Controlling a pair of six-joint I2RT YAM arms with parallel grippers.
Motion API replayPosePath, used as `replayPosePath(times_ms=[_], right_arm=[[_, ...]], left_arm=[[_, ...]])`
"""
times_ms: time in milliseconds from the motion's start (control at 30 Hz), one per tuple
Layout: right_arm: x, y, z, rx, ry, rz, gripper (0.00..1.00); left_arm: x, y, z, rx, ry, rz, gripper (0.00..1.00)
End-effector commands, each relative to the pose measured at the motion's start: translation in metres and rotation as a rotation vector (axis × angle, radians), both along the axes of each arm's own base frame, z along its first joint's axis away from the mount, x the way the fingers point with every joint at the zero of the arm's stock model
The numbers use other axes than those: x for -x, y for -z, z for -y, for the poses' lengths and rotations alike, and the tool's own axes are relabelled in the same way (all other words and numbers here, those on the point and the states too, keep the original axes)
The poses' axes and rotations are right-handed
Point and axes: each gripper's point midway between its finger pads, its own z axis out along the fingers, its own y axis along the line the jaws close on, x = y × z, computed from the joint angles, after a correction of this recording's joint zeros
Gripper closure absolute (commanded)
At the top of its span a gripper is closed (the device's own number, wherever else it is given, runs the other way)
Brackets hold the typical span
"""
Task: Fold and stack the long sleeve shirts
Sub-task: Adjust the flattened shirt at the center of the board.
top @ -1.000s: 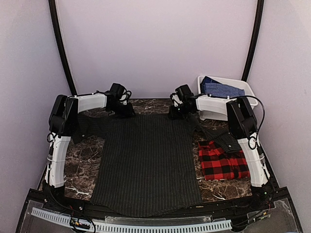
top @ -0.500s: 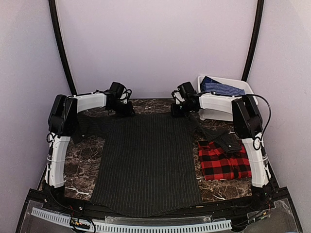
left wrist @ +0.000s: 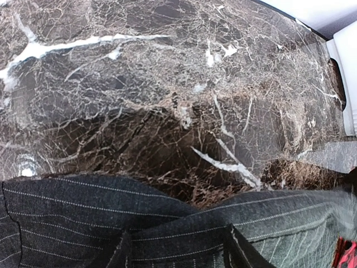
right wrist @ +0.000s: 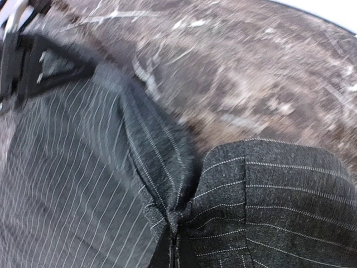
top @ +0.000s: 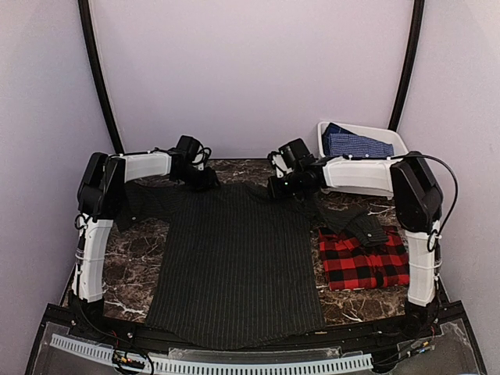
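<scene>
- The charcoal-black pinstriped cloth shirt (top: 234, 266) lies spread flat over the middle of the dark marble tabletop (top: 129, 273). Its hem is toward the arm bases and its collar end on the far side. Laid open like this, I judge, it is ready for its sleeves and sides to be turned in.
- At this shirt's far right shoulder, the right fingers (right wrist: 170, 254) are pressed together on a pinch of pinstriped cloth, and creases run out from the pinch. That grip looks meant to draw the shoulder inward across the body.
- At its far left shoulder, the left fingers (left wrist: 124, 254) show as two dark tips set apart, with pinstriped cloth lying between them and not clamped. They seem placed there to take the matching corner.
- The shirt's right sleeve (top: 355, 226) trails off crumpled to the right of the body, unfolded, and its end rests on the neighbouring garment.
- That neighbour, the red-and-black buffalo plaid shirt (top: 359, 266), sits just right of the pinstriped shirt's body as a folded rectangle. I take it for the base of the stack.
- Beyond the pinstriped shirt's far right corner stands a white plastic bin (top: 367, 128) holding blue checked cloth (top: 355, 144), apart from both shirts and not part of this fold.
</scene>
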Motion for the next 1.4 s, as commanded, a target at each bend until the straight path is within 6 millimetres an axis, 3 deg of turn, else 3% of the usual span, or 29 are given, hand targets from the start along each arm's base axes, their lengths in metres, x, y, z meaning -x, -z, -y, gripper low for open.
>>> replayPosePath(times_ms=[0, 267, 433, 567, 700, 933, 1100, 1233, 1367], right_arm=[[0.037, 0.016, -0.018, 0.016, -0.046, 0.007, 1.00], [0.076, 0.078, -0.017, 0.046, -0.059, -0.112, 1.00], [0.083, 0.092, -0.014, 0.068, -0.058, -0.118, 1.00], [0.082, 0.100, -0.013, 0.087, -0.051, -0.111, 1.00], [0.081, 0.103, -0.012, 0.092, -0.047, -0.107, 1.00], [0.078, 0.100, -0.017, 0.081, -0.053, -0.100, 1.00], [0.077, 0.100, -0.017, 0.085, -0.053, -0.096, 1.00], [0.077, 0.098, -0.017, 0.084, -0.050, -0.094, 1.00], [0.074, 0.094, -0.013, 0.091, -0.036, -0.081, 1.00]], left_arm=[[0.003, -0.032, 0.002, 0.026, 0.003, 0.047, 0.48], [0.013, -0.050, 0.004, 0.061, -0.001, 0.063, 0.53], [0.016, -0.076, 0.015, 0.067, 0.022, 0.132, 0.51], [0.019, -0.089, 0.038, 0.060, 0.079, 0.184, 0.45], [0.029, -0.067, 0.051, -0.023, 0.098, 0.131, 0.43], [0.040, -0.033, 0.040, -0.182, 0.018, 0.043, 0.36], [0.032, -0.020, 0.040, -0.232, 0.013, 0.040, 0.35], [0.026, -0.018, 0.041, -0.256, 0.004, 0.043, 0.46], [0.025, -0.030, 0.041, -0.266, 0.001, 0.054, 0.81]])
